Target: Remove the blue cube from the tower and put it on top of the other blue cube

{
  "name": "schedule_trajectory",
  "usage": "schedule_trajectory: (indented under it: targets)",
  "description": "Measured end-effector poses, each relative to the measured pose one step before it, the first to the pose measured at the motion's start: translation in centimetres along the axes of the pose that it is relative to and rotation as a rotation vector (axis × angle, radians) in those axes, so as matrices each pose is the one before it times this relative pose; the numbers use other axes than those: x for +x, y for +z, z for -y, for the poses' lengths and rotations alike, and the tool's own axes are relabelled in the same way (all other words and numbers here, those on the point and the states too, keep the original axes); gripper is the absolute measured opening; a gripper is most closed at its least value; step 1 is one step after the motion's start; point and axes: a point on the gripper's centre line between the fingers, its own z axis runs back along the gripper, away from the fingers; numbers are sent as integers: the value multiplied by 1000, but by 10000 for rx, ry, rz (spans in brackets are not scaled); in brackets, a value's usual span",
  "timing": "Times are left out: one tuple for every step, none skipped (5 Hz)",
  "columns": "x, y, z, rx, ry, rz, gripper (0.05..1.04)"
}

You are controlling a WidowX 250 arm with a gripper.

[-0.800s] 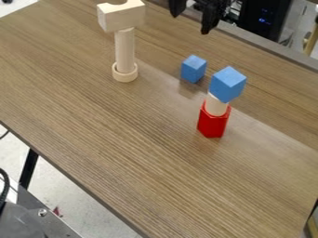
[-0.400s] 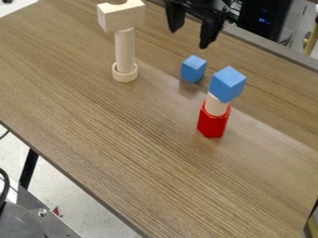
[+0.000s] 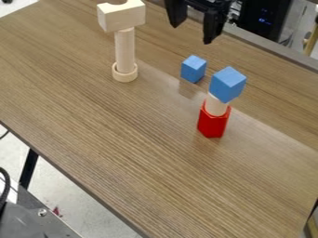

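Steadiness first, then a straight lift

At right, a red faceted block (image 3: pixel 213 123) bears a pale wooden cylinder (image 3: pixel 216 106), topped by a blue wooden-looking cube (image 3: pixel 227 84). Farther and left, its smaller-looking blue twin cube (image 3: pixel 193 69) sits on the wood-grained desk (image 3: pixel 146 153). Beyond, the black two-finger pincer (image 3: pixel 191 33) hangs released, empty. Best centre over the upper cube, clench evenly clear of the cylinder, and raise vertically; sideways pressure could topple everything.

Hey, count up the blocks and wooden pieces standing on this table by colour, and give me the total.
Blue: 2 (stacked cube, lone cube)
Red: 1 (bottom block)
Plain wood: 4 (short cylinder, notched block, tall rod, ring around its foot)
Total: 7
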Motion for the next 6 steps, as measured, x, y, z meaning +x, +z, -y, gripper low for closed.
schedule_trajectory:
  targets:
    - [-1041, 1325, 1688, -65, -487, 228, 1001]
    - [-843, 80, 1900, 35, -685, -6, 1001]
    - [-460, -673, 1389, 124, -671, -140, 1001]
    - [370, -850, 1296, 137, -430, -38, 1001]
    - [179, -1848, 406, 22, 89, -462, 1001]
    - [943, -435, -72, -2, 154, 16, 1001]
